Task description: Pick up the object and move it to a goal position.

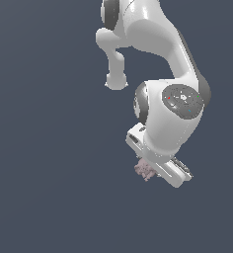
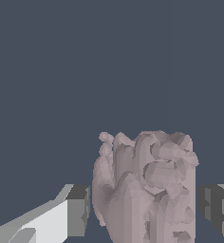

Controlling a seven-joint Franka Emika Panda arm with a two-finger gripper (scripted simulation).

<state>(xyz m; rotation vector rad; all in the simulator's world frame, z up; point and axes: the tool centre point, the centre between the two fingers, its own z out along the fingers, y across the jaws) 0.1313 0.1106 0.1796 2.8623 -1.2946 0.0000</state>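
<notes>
End effector (image 2: 144,209): white body, two dark grey block-shaped fingers (image 2: 78,209) with flat faces. In the wrist view the fingers stand on either side of the object, each with a narrow gap to it; neither pad is seen touching it. Jaws stand open around the object, not gripping. In the exterior view the end effector (image 1: 155,165) is a flat white bar at the foot of the arm, fingers hidden behind it.

Object (image 2: 147,187): pinkish-grey, matt, lumpy and faceted, with knobbly, jagged edges and vertical ridges. It sits between the fingers. In the exterior view the object (image 1: 144,170) shows as a small ragged lump just below the end effector's edge, on the exterior view's left side of it, much smaller than the end effector.

Arm (image 1: 158,64): glossy white rounded casings, dark grey joint bands, one round grey cap above the end effector bearing tiny red and green dots. No readable writing, brand or label anywhere.

Counter (image 1: 44,173): plain, uniform slate blue-grey, smooth, without seams or texture, surrounding the end effector on all sides.
</notes>
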